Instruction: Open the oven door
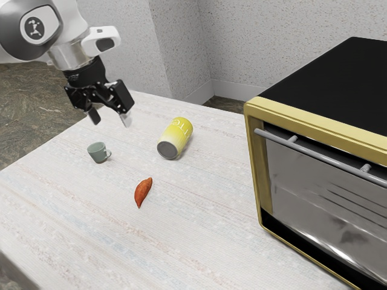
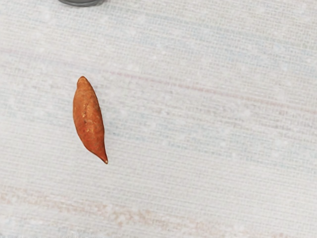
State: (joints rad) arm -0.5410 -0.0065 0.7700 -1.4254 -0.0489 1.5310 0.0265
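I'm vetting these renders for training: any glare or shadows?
Exterior view: cloudy reflections on the yellow-framed, grey glass oven door, a soft shadow beside the yellow cylindrical can; wrist view: even light, barely any shadow around the orange-brown tapered vegetable.

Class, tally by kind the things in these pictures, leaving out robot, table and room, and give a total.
Small grey-green handled cup: 1
Yellow cylindrical can with a grey end: 1
Tapered orange-brown sweet potato: 1
Yellow-framed, black-topped, box-shaped oven: 1
Total: 4
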